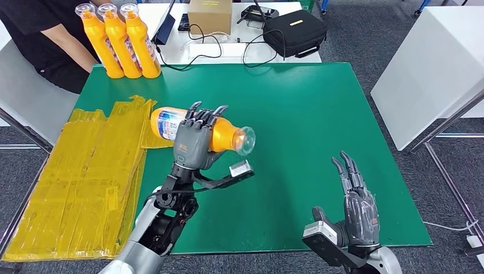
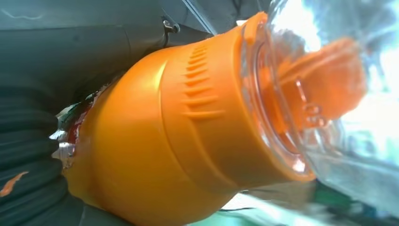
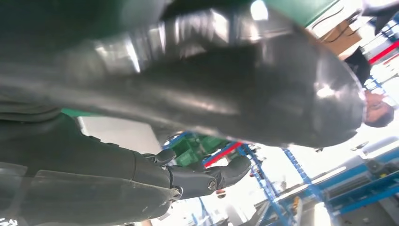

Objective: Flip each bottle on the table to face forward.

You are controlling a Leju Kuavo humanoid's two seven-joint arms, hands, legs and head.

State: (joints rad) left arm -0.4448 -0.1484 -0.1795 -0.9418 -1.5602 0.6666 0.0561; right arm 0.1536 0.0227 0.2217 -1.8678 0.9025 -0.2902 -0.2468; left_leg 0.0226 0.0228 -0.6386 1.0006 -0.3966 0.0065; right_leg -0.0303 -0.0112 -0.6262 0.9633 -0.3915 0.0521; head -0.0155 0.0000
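Green matting covers the desk point(image 1: 319, 103). Left robot hand point(image 1: 194, 140) grips the orange bottle point(image 1: 225, 135) around its middle, lifted, long axis level, clear cap pointing to 3 o'clock. Right robot hand point(image 1: 357, 208) hovers unladen, fingers spread, at 4 o'clock from the bottle, well apart. Three bottles point(image 1: 121, 43) stand at 11 o'clock.

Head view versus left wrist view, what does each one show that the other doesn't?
Head view alone: three upright orange bottles at the far left corner, yellow sheeting, the empty right robot hand and a person's arm. Left wrist view alone: ribbed grip marks on the bottle's shoulder and the orange cap inside its clear cover. Both: the green table mat and the orange bottle that the left robot hand grips.
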